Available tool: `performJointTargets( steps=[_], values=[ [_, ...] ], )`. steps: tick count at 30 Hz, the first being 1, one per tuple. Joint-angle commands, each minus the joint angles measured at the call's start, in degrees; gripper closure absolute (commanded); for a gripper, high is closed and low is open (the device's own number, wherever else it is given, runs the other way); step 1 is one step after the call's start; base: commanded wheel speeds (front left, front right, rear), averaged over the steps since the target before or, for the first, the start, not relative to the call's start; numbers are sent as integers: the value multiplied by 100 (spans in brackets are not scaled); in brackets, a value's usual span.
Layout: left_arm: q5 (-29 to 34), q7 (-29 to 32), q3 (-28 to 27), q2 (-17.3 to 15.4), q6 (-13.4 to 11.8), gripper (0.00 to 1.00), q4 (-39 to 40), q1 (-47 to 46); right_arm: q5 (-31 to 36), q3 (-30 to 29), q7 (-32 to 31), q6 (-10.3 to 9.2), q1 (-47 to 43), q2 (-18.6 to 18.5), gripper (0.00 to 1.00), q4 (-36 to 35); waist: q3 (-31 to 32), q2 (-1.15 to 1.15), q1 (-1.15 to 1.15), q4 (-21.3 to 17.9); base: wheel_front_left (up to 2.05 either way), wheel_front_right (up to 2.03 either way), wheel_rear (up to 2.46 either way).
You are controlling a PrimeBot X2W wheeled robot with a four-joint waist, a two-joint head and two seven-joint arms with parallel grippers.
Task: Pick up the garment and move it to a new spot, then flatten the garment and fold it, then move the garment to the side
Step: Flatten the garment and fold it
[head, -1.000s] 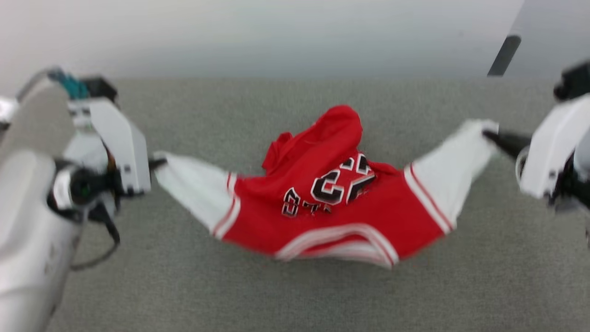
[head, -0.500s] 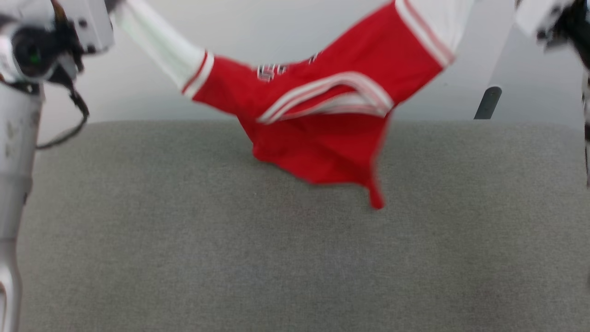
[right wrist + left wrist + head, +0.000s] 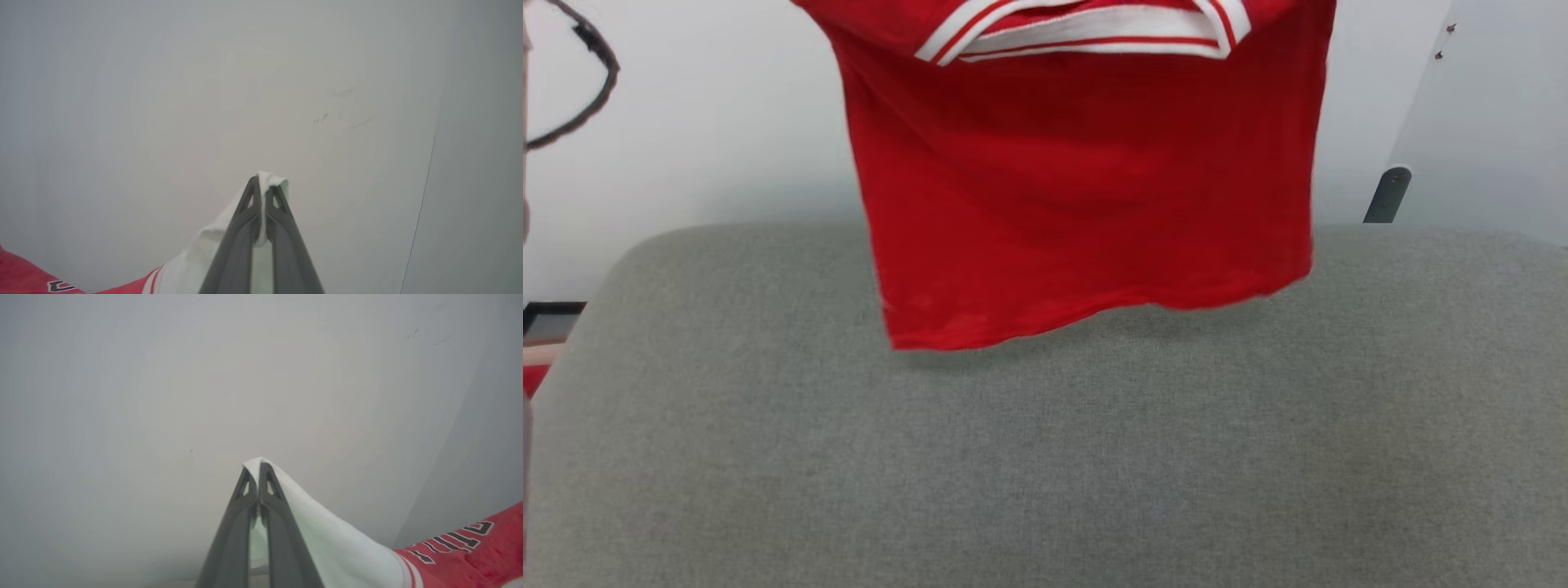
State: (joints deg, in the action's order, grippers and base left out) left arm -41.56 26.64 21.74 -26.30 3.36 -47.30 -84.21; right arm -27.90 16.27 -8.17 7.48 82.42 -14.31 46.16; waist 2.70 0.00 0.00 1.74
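- Between the two dark fingers (image 3: 278,522) of the left pincer (image 3: 256,470), in the left wrist view, we see a white sleeve (image 3: 335,543) of the garment (image 3: 470,555). The fingers are pressed together on it, and a fold of cloth caps their tips.
- From those tips the sleeve drapes down and to the right of the pincer. It ends in red-striped trim (image 3: 406,573) where the red body begins.
- Black, white-outlined lettering (image 3: 453,539) runs across the red, well to the right of the fingers.
- Beyond the pincer stands a plain pale wall (image 3: 163,396).
- In the right wrist view, the right pincer (image 3: 264,184) is likewise pressed together, pinching the other white sleeve (image 3: 192,261). A small wad of the cloth bulges just past the fingertips.
- That sleeve falls down and to the left of the pincer. Its striped trim and the red body lie at the lower left corner, well apart from the tips.
- Faint dark scratches (image 3: 320,119) mark the wall above and to the right of this pincer.
- In the head view, below the two pinched sleeves, the garment's red body hangs as one broad, nearly flat panel.
- Its white collar (image 3: 1086,24) with red stripes sits at the top. Its hem (image 3: 1094,314) slants, lower on our left side.
- The hem hangs over the far part of a grey upholstered surface (image 3: 1045,457) and casts a soft shadow there. We cannot tell whether it touches the surface.
- A dark upright bar (image 3: 1387,196) stands against the wall to the right of the hanging panel.
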Motion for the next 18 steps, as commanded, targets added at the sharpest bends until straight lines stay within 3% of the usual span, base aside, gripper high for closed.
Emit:
performJointTargets(
  steps=[1,7,12,15,18],
  values=[
    [36,-43,10,25,33,100,-62,-51,5,65,54,2,117,-33,100,70,-24,0,0,16,0,0,0],
    [18,-308,44,153,167,100,-462,-336,-232,391,234,2,404,-91,100,594,-315,0,0,56,0,0,0],
    [86,-616,34,164,208,100,-543,-795,-273,564,344,2,900,-227,100,772,-1160,0,0,44,0,0,0],
    [182,-987,38,214,173,100,-549,-1143,-18,621,746,2,1310,-346,100,882,-1829,0,0,48,0,0,0],
    [294,-1535,14,297,123,100,-494,-1545,492,633,1538,1,1768,-468,100,989,-2511,0,0,68,0,0,0]
  ],
)
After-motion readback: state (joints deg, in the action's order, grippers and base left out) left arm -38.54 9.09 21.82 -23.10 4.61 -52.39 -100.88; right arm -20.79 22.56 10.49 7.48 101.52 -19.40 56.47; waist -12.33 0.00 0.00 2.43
